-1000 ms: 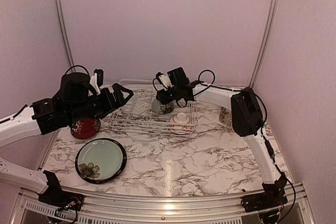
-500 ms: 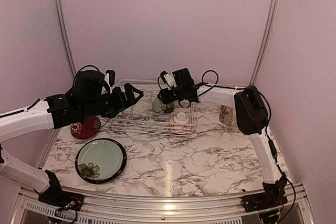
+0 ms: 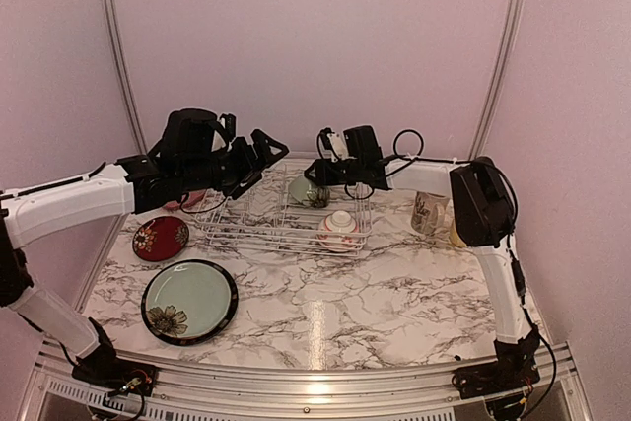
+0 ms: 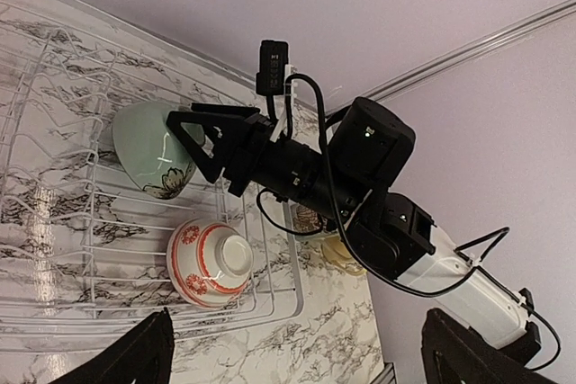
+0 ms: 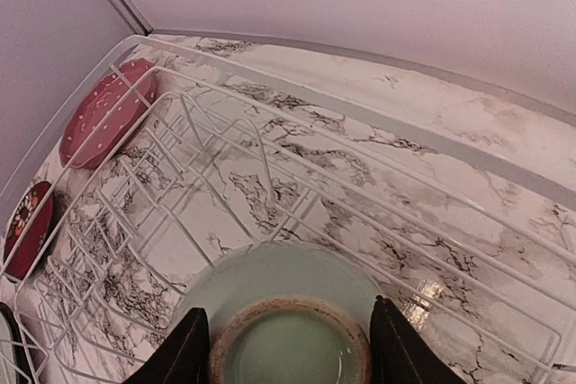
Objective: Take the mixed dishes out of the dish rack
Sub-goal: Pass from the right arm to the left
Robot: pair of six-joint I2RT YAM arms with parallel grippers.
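Note:
The white wire dish rack [image 3: 258, 227] stands at the back of the marble table. My right gripper [image 3: 315, 180] is shut on a pale green flowered bowl [image 3: 302, 190], tilted over the rack's far right part; its fingers [image 5: 176, 353] clamp the bowl [image 5: 286, 305] on both sides near the foot ring. A red-white patterned bowl [image 3: 338, 229] lies upside down in the rack's right corner. My left gripper [image 3: 263, 154] hovers open above the rack's far left with nothing between its fingers [image 4: 121, 362]. In that wrist view I see the green bowl [image 4: 147, 149] and the patterned bowl [image 4: 209, 261].
A small dark-red plate [image 3: 161, 239] and a black-rimmed green flowered plate [image 3: 189, 301] lie on the table left of the rack. A pink dotted plate [image 5: 105, 113] leans by the rack's left end. A patterned cream mug [image 3: 428, 212] and a yellow mug [image 3: 455, 235] stand at the right.
My left arm swung right and back, from beside the dark-red plate to above the rack's far left. The right gripper shifted slightly right and up with the green bowl.

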